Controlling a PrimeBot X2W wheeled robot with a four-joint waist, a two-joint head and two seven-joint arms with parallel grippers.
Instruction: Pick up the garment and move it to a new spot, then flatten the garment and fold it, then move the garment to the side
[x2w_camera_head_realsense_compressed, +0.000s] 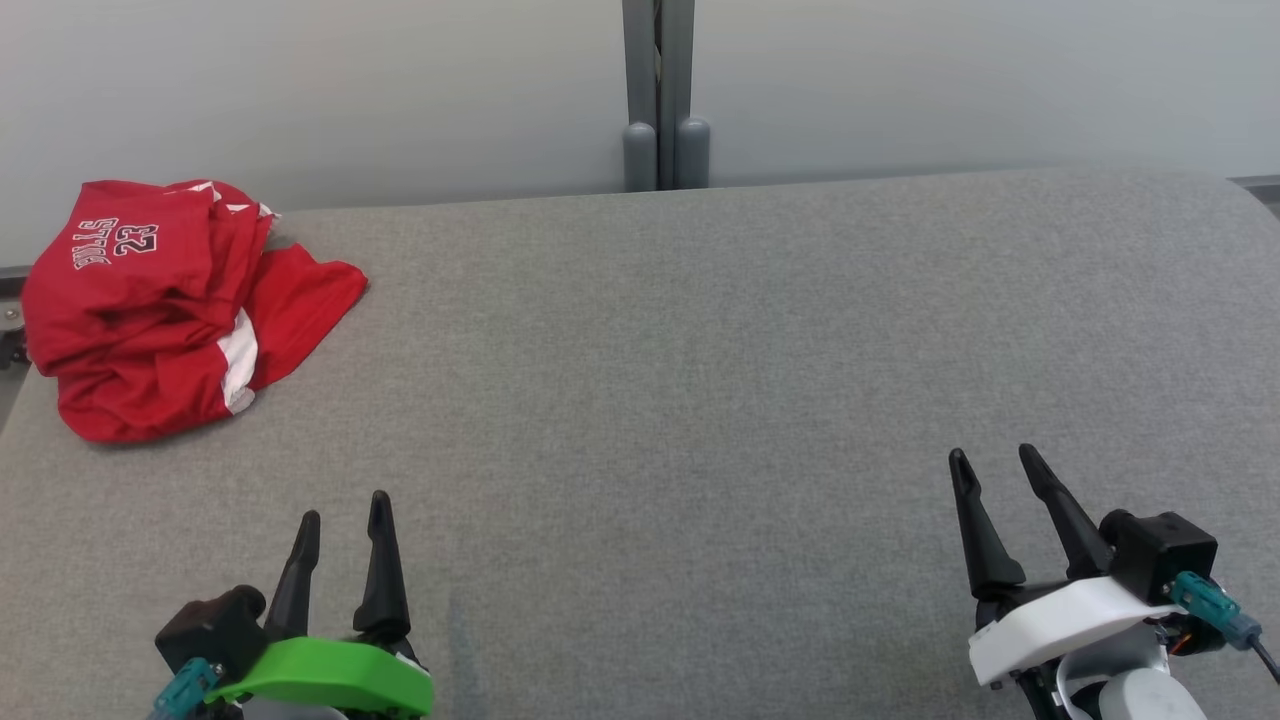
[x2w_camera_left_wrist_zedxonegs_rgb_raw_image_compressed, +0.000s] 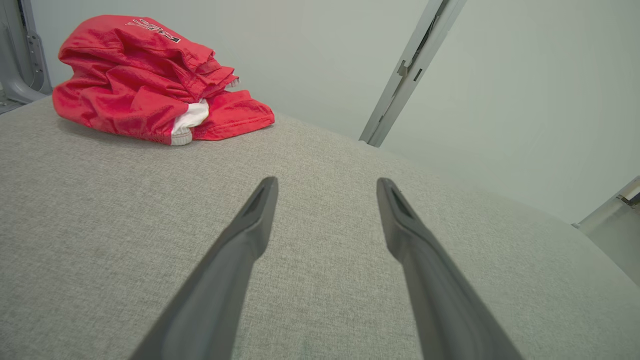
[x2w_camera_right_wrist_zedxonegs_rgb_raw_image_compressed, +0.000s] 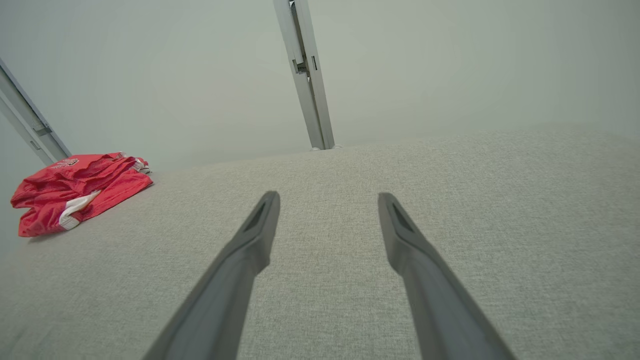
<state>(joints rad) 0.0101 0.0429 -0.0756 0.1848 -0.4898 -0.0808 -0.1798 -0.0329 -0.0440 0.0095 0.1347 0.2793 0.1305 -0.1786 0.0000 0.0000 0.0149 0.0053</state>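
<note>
Head view: one red garment (x2w_camera_head_realsense_compressed: 160, 300), crumpled, at the far left corner of the grey table (x2w_camera_head_realsense_compressed: 700, 400), "23" print legible. Left wrist view takes the same pile side-on, lettering foreshortened, unreadable. Two grippers, both at the near edge: left gripper (x2w_camera_head_realsense_compressed: 345, 507) spread wide, holding nothing, well apart from garment; right gripper (x2w_camera_head_realsense_compressed: 995, 452) likewise spread wide, empty, farther off.

On the crumpled red garment (x2w_camera_head_realsense_compressed: 160, 310) at the far left, white lettering seen upside down reads "23" beside what looks like "BULLS".
</note>
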